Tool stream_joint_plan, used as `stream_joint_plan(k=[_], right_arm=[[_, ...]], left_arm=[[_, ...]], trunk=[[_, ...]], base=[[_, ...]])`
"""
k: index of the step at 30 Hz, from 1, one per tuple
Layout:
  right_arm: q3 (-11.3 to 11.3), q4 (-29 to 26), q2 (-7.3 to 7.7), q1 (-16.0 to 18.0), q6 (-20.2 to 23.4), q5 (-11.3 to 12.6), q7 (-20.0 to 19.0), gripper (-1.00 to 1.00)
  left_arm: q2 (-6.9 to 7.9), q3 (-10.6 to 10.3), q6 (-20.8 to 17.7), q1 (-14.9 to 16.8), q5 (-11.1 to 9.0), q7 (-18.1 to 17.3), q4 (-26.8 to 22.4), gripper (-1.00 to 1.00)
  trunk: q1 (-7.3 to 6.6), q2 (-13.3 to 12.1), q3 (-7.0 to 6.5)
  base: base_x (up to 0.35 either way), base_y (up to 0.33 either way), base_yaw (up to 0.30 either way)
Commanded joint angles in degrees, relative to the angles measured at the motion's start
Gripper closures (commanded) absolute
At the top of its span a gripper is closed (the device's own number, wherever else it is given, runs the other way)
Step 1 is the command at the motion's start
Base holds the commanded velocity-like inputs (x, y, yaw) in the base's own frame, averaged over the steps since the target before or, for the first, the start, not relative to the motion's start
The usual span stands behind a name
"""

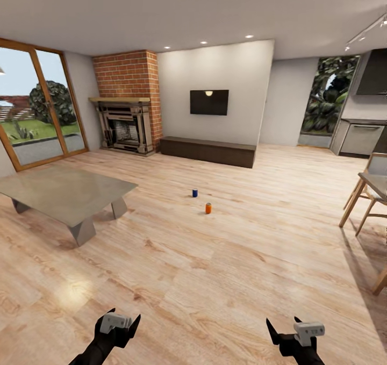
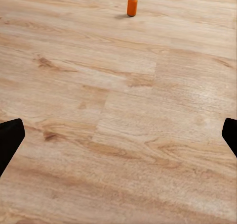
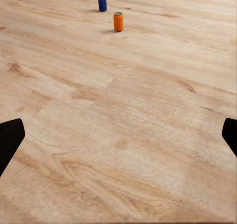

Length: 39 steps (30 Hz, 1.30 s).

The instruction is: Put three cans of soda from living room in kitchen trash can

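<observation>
A: Standing upright on the wood floor (image 1: pixel 226 257), well ahead: orange can (image 1: pixel 208 208), blue can (image 1: pixel 195 193) just beyond.

B: Handling?

A: Likely light, rigid, slick, prone to tipping. Grip mid-body across the cylinder. Left gripper (image 1: pixel 119 322) and right gripper (image 1: pixel 293 330) both spread apart, empty.

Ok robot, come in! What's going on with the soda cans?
Left gripper and right gripper open, jaws empty. Orange can and blue can upright on the floor ahead, apart. Bare floor between us. Third can unseen.
</observation>
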State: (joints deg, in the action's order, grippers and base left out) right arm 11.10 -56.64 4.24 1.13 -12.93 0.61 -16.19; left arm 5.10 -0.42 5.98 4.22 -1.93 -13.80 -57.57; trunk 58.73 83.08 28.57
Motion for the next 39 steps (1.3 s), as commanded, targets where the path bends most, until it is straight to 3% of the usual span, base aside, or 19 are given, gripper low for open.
stream_joint_plan(k=[1, 11, 19, 39], right_arm=[[0.0, 0.1, -0.02, 0.0, 0.0, 0.0, 0.0, -1.00], [0.2, 0.3, -0.11, 0.0, 0.0, 0.1, 0.2, -1.00], [0.2, 0.4, -0.11, 0.0, 0.0, 0.1, 0.2, -1.00], [0.2, 0.4, -0.03, 0.0, -0.2, 0.1, 0.1, -1.00]], left_arm=[[0.00, 0.0, 0.0, 0.0, 0.0, 0.0, 0.0, -1.00], [-0.04, 0.0, 0.0, 0.0, 0.0, 0.0, 0.2, -1.00], [-0.08, 0.0, 0.0, 0.1, -0.1, 0.0, 3.1, -1.00], [-0.09, 0.0, 0.0, 0.1, -0.2, 0.0, 3.6, -1.00]], trunk=[[0.00, 0.0, 0.00], [0.00, 0.0, -0.16], [0.00, 0.0, -0.26], [0.00, 0.0, -0.27]], base=[[0.000, 0.000, -0.097], [-0.068, -0.080, -0.215], [-0.155, -0.223, -0.249], [-0.162, -0.245, -0.251]])
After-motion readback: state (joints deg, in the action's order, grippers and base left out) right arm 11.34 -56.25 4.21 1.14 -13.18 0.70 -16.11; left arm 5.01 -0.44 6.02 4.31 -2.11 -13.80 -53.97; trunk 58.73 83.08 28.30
